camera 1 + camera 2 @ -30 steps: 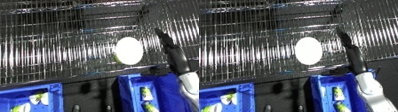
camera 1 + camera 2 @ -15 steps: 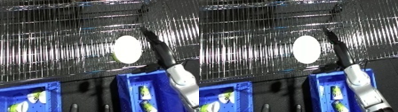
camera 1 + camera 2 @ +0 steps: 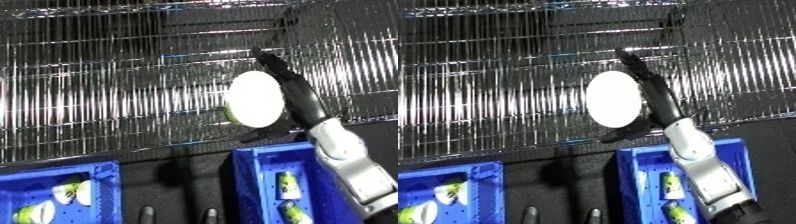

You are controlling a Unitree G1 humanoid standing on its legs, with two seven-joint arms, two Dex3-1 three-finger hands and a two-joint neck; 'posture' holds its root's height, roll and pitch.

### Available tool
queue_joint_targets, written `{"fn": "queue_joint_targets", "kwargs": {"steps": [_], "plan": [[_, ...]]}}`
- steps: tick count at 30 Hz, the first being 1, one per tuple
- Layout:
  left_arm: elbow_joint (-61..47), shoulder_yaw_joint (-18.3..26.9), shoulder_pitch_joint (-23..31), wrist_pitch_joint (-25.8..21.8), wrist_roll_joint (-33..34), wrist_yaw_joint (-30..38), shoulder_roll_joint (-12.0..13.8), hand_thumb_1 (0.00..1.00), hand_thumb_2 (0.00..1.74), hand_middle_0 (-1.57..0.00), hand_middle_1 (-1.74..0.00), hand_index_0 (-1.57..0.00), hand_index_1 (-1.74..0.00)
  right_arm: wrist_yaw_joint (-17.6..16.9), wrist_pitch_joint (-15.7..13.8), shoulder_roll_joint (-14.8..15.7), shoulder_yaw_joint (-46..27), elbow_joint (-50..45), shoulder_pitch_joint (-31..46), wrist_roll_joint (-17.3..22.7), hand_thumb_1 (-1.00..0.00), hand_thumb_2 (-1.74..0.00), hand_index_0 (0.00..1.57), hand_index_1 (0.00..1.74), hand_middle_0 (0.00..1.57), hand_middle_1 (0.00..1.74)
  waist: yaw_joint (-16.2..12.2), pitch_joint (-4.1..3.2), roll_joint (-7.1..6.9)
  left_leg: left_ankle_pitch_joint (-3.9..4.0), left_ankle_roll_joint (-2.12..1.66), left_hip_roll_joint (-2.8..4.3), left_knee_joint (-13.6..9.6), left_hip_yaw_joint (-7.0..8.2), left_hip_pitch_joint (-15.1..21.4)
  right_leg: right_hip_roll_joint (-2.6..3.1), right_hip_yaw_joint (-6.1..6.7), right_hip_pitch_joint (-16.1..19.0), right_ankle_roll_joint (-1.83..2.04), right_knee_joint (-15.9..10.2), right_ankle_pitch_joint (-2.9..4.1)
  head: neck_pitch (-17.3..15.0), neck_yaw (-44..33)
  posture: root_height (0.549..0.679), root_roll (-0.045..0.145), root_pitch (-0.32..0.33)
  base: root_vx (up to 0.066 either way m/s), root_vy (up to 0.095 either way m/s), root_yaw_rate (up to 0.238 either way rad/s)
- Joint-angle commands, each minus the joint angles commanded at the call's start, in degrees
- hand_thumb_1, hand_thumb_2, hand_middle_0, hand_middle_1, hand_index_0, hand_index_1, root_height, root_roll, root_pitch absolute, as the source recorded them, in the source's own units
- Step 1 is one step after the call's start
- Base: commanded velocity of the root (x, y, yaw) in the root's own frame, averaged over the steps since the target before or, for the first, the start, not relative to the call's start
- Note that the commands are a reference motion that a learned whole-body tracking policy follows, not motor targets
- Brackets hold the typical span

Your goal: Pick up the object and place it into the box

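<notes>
A white oval object point(image 3: 256, 98) lies on the wire shelf point(image 3: 107, 100), in the right half of it and close to the front edge. The right hand point(image 3: 651, 97) is directly at its right side. The black fingers point(image 3: 282, 79) are straight and pressed together, and they run along the right edge of the object from the bottom up to above its top; they seem to touch it. In the right eye view the thumb point(image 3: 618, 135) goes out to the left under the lower edge of the object, so the object sits between the fingers and the thumb — but nothing is curled around it.

The long axis of the object is nearly upright in the view, that is from the front of the shelf toward the back, with a small lean. A yellow-green rim shows at its lower left side.

To the left of the object the shelf has much open wire surface. Directly under the front edge stands a blue bin point(image 3: 258, 165) with small yellow-green items point(image 3: 286, 181) inside, and the white forearm point(image 3: 351, 162) passes over its right part. A second blue bin point(image 3: 98, 172) stands at the lower left — well apart from the object.
</notes>
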Motion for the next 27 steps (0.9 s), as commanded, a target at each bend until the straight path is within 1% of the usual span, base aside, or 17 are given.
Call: {"fn": "queue_joint_targets", "kwargs": {"steps": [6, 10, 14, 18, 20, 24, 27], "plan": [[-0.2, -0.1, 0.1, -0.1, -0.1, 0.2, -0.3, 0.00, 0.00, 0.00, 0.00, 0.00, 0.00, 0.5, -0.1, 0.4, 0.1, -0.4, 0.0, 0.7, -0.55, -0.96, 0.86, 0.96, 0.86, 0.96, 0.1, 0.00, 0.19, 0.34, 0.03, -0.08, -0.5, 0.02, 0.0, -0.06, 0.00, -0.2, 0.07, -0.2, 0.10, 0.6, 0.0, 0.645, 0.081, 0.127, -0.007, 0.017, 0.009], [-0.3, -0.1, 0.2, -0.1, -0.2, 0.2, -0.3, 0.00, 0.00, 0.00, 0.00, 0.00, 0.00, 0.5, -0.3, 0.3, 0.0, -0.7, 0.6, 1.2, -0.75, -1.30, 1.18, 1.30, 1.18, 1.30, 0.0, 0.00, 0.18, 0.42, 0.04, -0.02, -0.8, 0.02, 0.2, -0.06, -0.01, -0.1, 0.08, -0.3, 0.15, 0.8, 0.2, 0.645, 0.081, 0.126, -0.018, 0.002, 0.005], [-0.1, 0.2, 0.3, -0.1, -0.3, 0.2, -0.4, 0.00, 0.00, 0.00, 0.00, 0.00, 0.00, -1.5, -0.7, 0.4, -0.7, -1.8, 1.6, 1.3, -0.75, -1.30, 1.18, 1.30, 1.18, 1.30, -0.4, 0.00, 0.01, 0.48, -0.07, 0.17, -0.9, 0.21, 0.5, 0.04, 0.14, 0.2, 0.15, -0.7, 0.29, 1.4, -0.2, 0.645, 0.081, 0.124, -0.020, 0.004, -0.030], [-0.2, 0.5, 0.6, -0.2, -0.4, 0.7, -0.7, 0.00, 0.00, 0.00, 0.00, 0.00, 0.00, -5.1, -1.7, 0.3, -1.9, -4.2, 3.5, 0.5, -0.75, -1.30, 1.18, 1.30, 1.18, 1.30, -1.1, 0.00, -0.33, 0.59, -0.20, 0.52, -1.3, 0.54, 0.7, 0.29, 0.44, 0.3, 0.37, -1.7, 0.84, 2.0, -1.4, 0.646, 0.080, 0.127, -0.029, 0.007, -0.097], [0.0, 0.6, 0.8, -0.5, -0.3, 0.9, -0.8, 0.00, 0.00, 0.00, 0.00, 0.00, 0.00, -6.5, -2.6, 0.1, -2.8, -5.8, 4.7, 0.4, -0.75, -1.30, 1.18, 1.30, 1.18, 1.30, -1.5, 0.00, -0.57, 0.72, -0.25, 0.70, -1.8, 0.74, 1.0, 0.51, 0.64, 0.4, 0.57, -2.5, 1.24, 2.5, -1.7, 0.647, 0.079, 0.130, -0.032, 0.004, -0.132], [0.7, 1.4, 0.8, -1.4, -0.5, 1.1, -1.2, 0.00, 0.00, 0.00, 0.00, 0.00, 0.00, -9.4, -4.6, -0.1, -5.4, -10.2, 7.6, 0.2, -0.75, -1.30, 1.18, 1.30, 1.18, 1.30, -2.8, 0.00, -1.08, 1.00, -0.34, 1.10, -2.8, 1.38, 1.5, 1.04, 1.31, 0.5, 1.07, -3.9, 2.00, 3.5, -3.0, 0.649, 0.075, 0.136, -0.039, 0.018, -0.157], [1.1, 2.4, 0.7, -1.7, -0.8, 1.4, -1.4, 0.00, 0.00, 0.00, 0.00, 0.00, 0.00, -12.2, -6.0, -0.2, -8.2, -14.7, 11.3, 0.8, -0.75, -1.30, 1.18, 1.30, 1.18, 1.30, -4.1, 0.00, -1.64, 0.92, -0.32, 1.36, -3.1, 2.03, 1.7, 1.53, 1.94, 0.5, 1.41, -4.7, 2.47, 4.5, -3.2, 0.650, 0.072, 0.141, -0.048, 0.026, -0.184]]}}
